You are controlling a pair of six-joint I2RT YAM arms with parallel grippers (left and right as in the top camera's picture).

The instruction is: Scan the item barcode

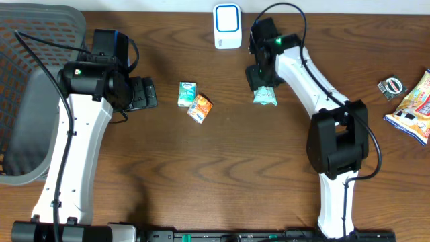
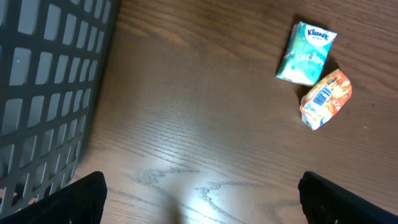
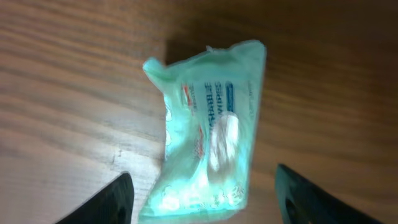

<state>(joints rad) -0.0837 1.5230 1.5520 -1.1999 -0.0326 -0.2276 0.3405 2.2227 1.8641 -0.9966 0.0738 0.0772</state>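
**A:** Where's the item?

**B:** The teal packet [image 3: 208,146] lies flat on the counter [image 1: 222,175], near the white scanner [image 1: 227,27] and a little to its right. The right arm [image 1: 302,74] hangs over it, with its jaws parted on either side of the packet, grasping nothing.

**A:** So is it scanned?

**B:** I can't tell. No barcode shows on its upper face, and it isn't being held up to the scanner, so no scan is under way right now.

**A:** And the other side?

**B:** The left arm [image 1: 80,141] has its jaws spread wide and empty over bare counter beside the grey basket [image 2: 43,81].

**A:** What's left to do?

**B:** A Kleenex pack [image 2: 306,53] and an orange packet [image 2: 326,98] lie just beside each other mid-counter, the orange one barcode-up. I'd judge both need picking up and presenting to the scanner, and perhaps the teal one too.
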